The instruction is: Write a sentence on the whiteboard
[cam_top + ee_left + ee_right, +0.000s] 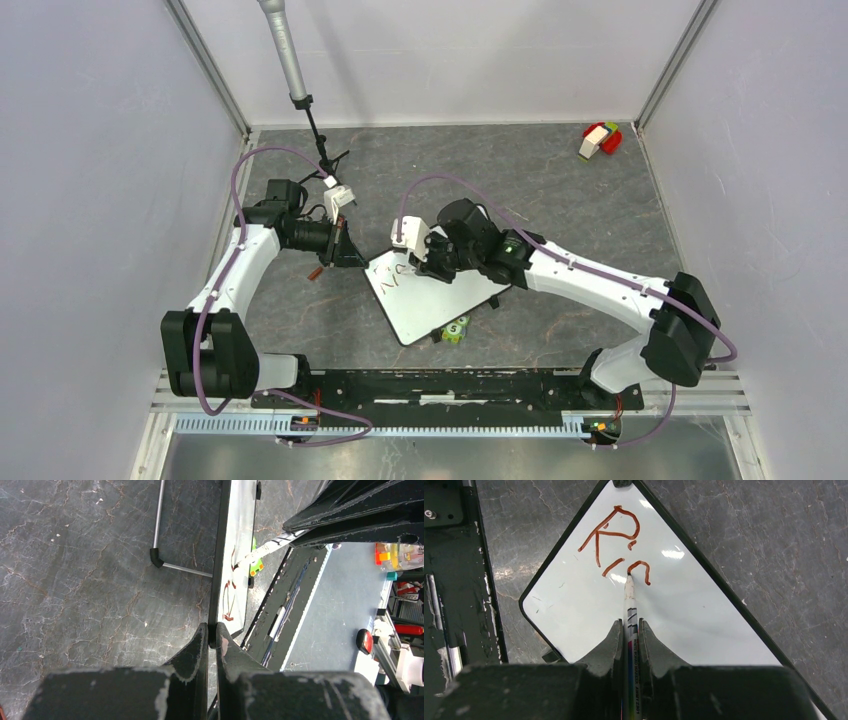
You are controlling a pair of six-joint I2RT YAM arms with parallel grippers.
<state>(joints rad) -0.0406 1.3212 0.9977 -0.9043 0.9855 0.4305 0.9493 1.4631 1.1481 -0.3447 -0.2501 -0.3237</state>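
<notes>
Right wrist view: our right end effector (629,626) grips the marker (629,597), tip on the whiteboard (704,615); our left end effector (211,631) pinches its edge.

The dark marbled counter (560,170) carried a red, white and green block (600,139) near its far right corner and a small green cube (455,329) nearer the front; a grey pole (284,50) slanted behind.

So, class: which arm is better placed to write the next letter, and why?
The right. The right gripper holds the marker with its tip on the whiteboard; the left gripper is clamped on its rim.
</notes>
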